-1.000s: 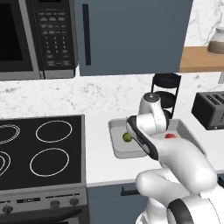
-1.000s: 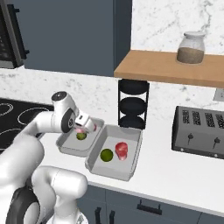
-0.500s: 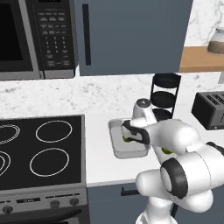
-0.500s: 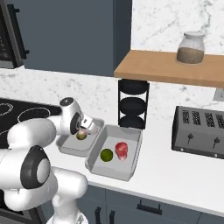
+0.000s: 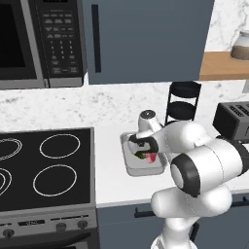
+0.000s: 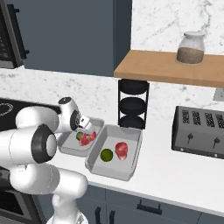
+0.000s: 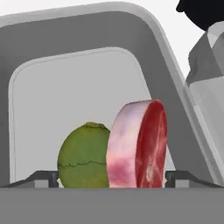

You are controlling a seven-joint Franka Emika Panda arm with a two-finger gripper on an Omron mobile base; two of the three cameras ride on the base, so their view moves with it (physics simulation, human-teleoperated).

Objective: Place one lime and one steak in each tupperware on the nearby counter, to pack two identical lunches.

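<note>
Steak (image 7: pixel 140 144), lime (image 7: pixel 83 155), between spread jaws, in tupperware (image 7: pixel 65 61)

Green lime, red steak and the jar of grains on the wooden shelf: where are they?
Round green lime (image 7: pixel 83 155), hand view, its cracked front skin.
Chunky red-pink steak (image 7: pixel 139 144), hand view, its cut face.
Glass jar of grains (image 6: pixel 191 48), right base view, its filled belly.

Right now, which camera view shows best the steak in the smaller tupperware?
The hand view: the steak stands close, on edge beside a lime. In the right base view it is small; in the left base view the arm partly covers it.
</note>
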